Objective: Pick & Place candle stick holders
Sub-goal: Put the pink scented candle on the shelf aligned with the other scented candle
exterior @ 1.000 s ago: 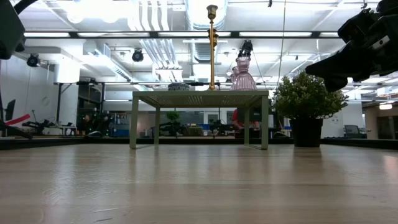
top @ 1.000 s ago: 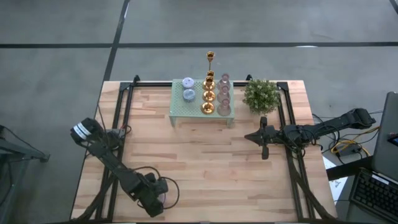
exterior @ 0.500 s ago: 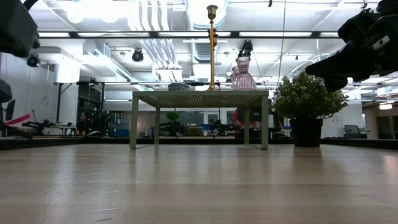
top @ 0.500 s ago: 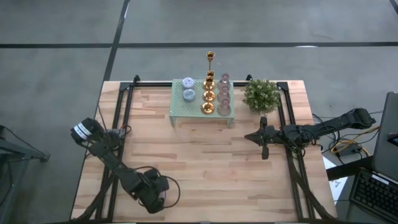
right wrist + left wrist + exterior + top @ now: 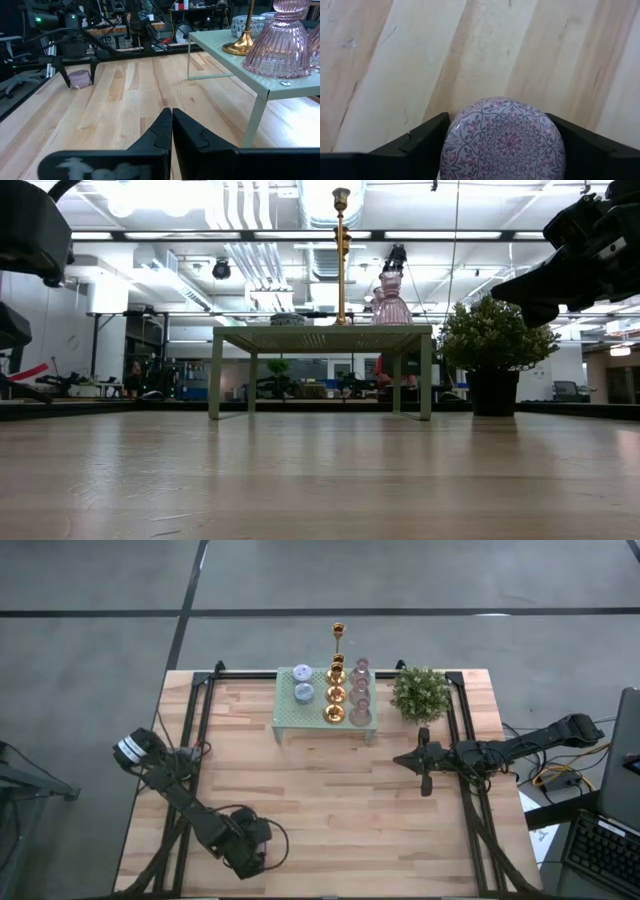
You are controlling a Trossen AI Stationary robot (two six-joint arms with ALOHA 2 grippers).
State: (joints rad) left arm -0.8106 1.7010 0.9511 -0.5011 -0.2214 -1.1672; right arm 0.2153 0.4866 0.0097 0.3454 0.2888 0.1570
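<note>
Left wrist view: left gripper [image 5: 502, 145] open around a patterned lilac holder [image 5: 504, 137] near desk's front-left edge; right gripper [image 5: 172, 125] shut, empty.

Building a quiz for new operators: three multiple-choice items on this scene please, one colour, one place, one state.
1. The perforated stand is: A mint green; B red; C black.
2. The lilac holder sits: A on the stand; B on the table between the left gripper's fingers; C on the floor.
3. The right gripper's fingers are: A wide open; B shut together; C hidden.
Answers: A, its top looks mint green; B, wood shows under it, fingers either side; B, they meet with no gap.
</note>
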